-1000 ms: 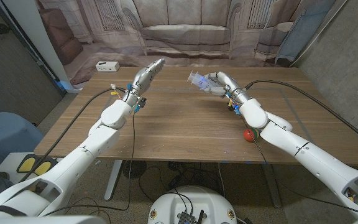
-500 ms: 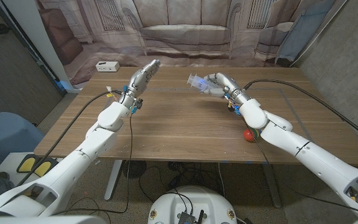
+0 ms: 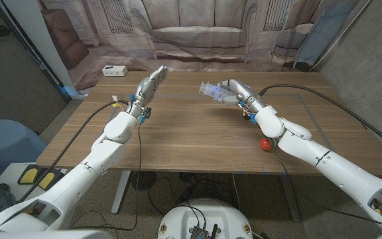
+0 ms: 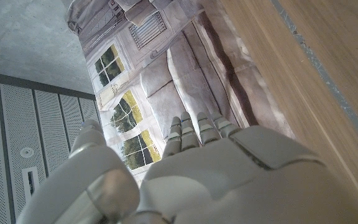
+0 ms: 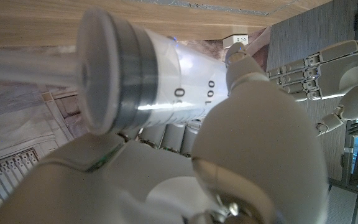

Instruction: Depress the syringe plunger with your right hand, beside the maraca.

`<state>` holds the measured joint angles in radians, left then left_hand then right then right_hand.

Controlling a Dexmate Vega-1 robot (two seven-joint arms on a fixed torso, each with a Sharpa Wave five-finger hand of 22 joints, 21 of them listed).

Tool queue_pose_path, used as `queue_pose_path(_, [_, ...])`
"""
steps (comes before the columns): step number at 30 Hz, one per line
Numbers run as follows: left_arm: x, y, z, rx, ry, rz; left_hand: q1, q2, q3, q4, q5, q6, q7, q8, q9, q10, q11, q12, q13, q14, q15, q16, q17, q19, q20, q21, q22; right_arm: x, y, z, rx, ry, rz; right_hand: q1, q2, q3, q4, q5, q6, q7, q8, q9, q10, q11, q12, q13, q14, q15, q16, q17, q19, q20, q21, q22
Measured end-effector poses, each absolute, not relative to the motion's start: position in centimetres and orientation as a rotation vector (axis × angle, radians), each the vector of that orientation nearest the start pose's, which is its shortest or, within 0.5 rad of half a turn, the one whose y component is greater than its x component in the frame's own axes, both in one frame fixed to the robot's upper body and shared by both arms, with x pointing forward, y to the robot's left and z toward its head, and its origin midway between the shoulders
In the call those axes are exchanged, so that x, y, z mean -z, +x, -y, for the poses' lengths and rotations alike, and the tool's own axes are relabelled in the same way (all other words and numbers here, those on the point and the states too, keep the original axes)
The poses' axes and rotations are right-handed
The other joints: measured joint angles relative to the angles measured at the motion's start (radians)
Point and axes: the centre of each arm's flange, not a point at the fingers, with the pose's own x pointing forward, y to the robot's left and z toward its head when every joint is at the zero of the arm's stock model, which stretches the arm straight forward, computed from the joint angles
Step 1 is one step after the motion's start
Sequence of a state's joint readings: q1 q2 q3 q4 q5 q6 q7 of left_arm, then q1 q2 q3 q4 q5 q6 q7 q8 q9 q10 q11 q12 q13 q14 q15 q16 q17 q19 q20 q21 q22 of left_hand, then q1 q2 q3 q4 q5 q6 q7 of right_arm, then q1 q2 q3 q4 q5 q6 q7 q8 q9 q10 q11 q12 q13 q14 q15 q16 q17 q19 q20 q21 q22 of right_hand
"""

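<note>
i've got the syringe gripped in the right hand, held above the table's far side, maraca well nearer me. plunger looks already pressed. left hand empty, fingers straight.

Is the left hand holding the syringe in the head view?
No, the left hand is held out with nothing in it, while the right hand grips the syringe.

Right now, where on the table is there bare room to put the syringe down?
Bare wood lies between the left robot hand and the right robot hand, which holds the syringe, and across the near middle of the table. It is tighter by the red maraca under the right arm.
</note>
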<state>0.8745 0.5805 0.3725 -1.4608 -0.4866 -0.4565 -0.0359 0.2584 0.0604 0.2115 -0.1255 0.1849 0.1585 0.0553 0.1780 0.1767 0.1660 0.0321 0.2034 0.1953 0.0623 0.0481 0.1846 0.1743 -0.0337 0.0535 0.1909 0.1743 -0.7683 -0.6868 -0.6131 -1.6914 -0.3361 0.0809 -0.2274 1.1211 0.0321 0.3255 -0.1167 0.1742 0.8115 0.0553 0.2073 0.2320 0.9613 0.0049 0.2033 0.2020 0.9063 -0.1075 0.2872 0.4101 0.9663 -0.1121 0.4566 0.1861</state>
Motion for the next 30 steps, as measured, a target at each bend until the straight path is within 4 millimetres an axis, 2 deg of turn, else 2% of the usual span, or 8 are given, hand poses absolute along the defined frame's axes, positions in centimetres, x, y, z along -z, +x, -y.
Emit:
queue_pose_path(9, [-1.8,59.7,-27.2,0.262,0.145,0.850,0.000,0.000,0.000,0.000,-0.004,0.000,0.000,0.000,0.000,0.000,0.000,0.000,0.000,0.000,0.000,0.000,0.000,0.000,0.000,0.000,0.000,-2.5,59.0,17.0,-0.083,-1.064,0.901,0.000,0.000,0.002,-0.002,0.000,0.000,0.000,-0.001,0.000,-0.006,-0.006,-0.003,0.000,0.000,0.000,0.000,-0.002,0.000,0.000,0.000,0.000])
queue_pose_path(13, [-1.6,59.6,-27.3,0.261,0.145,0.849,0.000,0.000,0.000,0.000,-0.004,0.000,0.000,0.000,0.000,0.000,0.000,0.000,0.000,0.006,0.006,0.000,0.000,0.035,-0.009,0.014,0.000,-2.7,59.0,16.5,-0.088,-1.058,0.909,0.000,0.000,0.005,-0.005,0.000,0.000,0.000,0.004,0.000,-0.006,-0.006,0.003,0.000,0.005,0.002,0.000,-0.002,0.000,0.000,0.007,0.000])
queue_pose_path(14, [-1.5,59.6,-27.5,0.246,0.138,0.846,0.000,0.000,0.000,0.000,-0.004,0.000,0.000,0.000,0.000,0.000,0.000,0.000,0.000,0.007,0.007,0.000,0.000,0.041,-0.012,0.014,0.000,-2.1,59.6,17.0,-0.084,-1.064,0.888,0.000,0.000,0.005,-0.005,0.000,0.000,0.000,0.005,0.000,-0.006,-0.006,0.004,0.000,0.007,0.003,0.000,-0.002,0.000,0.000,0.007,0.000])
queue_pose_path(24, [-1.0,59.5,-27.9,0.232,0.128,0.837,0.000,0.000,0.000,0.000,-0.004,0.000,0.000,0.000,0.000,0.000,0.000,0.000,0.000,0.007,0.007,0.000,0.000,0.020,-0.006,0.011,0.005,-1.6,60.2,16.6,-0.092,-1.089,0.885,0.000,0.000,0.005,-0.005,-0.001,0.000,0.000,0.005,-0.005,-0.006,-0.006,0.005,0.000,0.018,-0.003,0.000,0.001,0.000,0.000,0.015,0.000])
queue_pose_path(30, [-0.7,59.6,-28.0,0.230,0.121,0.830,0.000,0.000,0.000,0.000,-0.004,0.003,0.004,0.000,0.000,-0.004,0.004,0.000,0.000,0.007,0.007,0.000,0.000,0.003,-0.017,0.005,0.005,-1.2,60.8,16.2,-0.104,-1.113,0.878,0.000,0.000,0.005,-0.005,-0.003,0.000,0.000,0.005,-0.005,-0.011,-0.011,0.005,0.000,0.018,-0.003,0.000,0.001,0.000,0.000,0.015,0.000])
